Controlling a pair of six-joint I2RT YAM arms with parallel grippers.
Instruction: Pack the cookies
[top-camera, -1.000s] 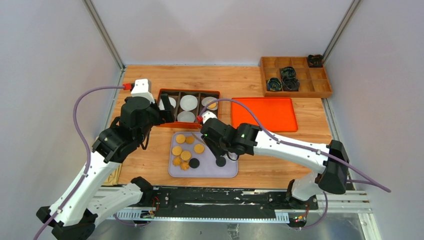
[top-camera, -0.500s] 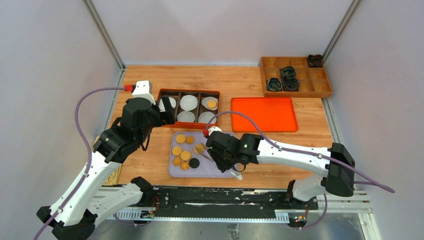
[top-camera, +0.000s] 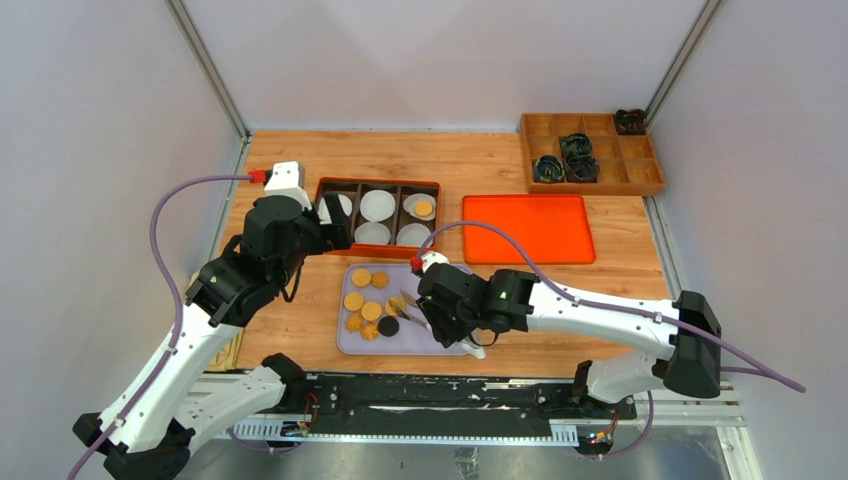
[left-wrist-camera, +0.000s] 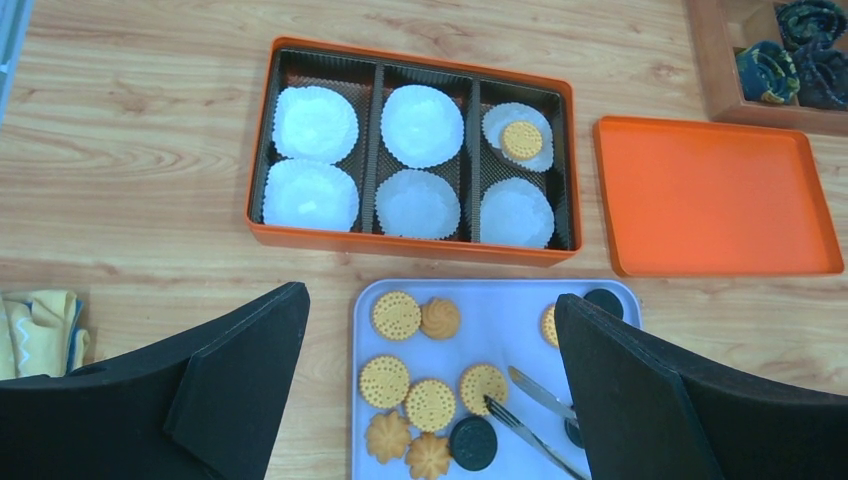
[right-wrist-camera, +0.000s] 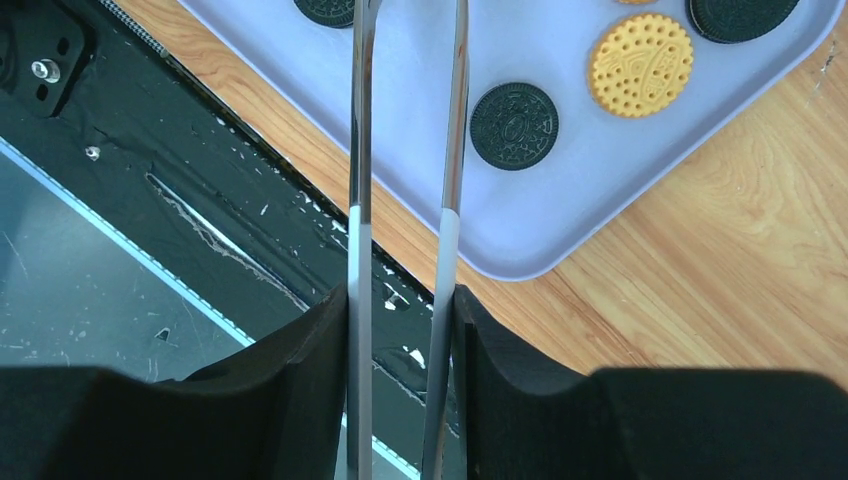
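Several golden cookies (left-wrist-camera: 430, 404), two brown flower-shaped ones (left-wrist-camera: 389, 436) and black ones (left-wrist-camera: 472, 443) lie on a lavender tray (top-camera: 345, 345). One golden cookie (left-wrist-camera: 521, 140) sits in a white paper cup in the orange box (left-wrist-camera: 410, 250). My right gripper (right-wrist-camera: 400, 310) is shut on metal tongs (right-wrist-camera: 360, 150), low over the tray's near part (top-camera: 440, 325). The tong tips (left-wrist-camera: 530, 435) are slightly apart beside a golden cookie (left-wrist-camera: 482, 388) and hold nothing. My left gripper (left-wrist-camera: 430, 305) is open and empty, hovering near the box's left end.
An orange lid (top-camera: 527, 227) lies right of the box. A wooden organizer (top-camera: 592, 152) with dark items stands at the back right. A yellow cloth (left-wrist-camera: 40, 330) lies at the left. A black cookie (right-wrist-camera: 514, 125) and a golden one (right-wrist-camera: 641, 64) lie near the tray's right end.
My right arm has moved the tongs down and toward the near side, so their tips now sit among the middle cookies. The left arm has not moved.
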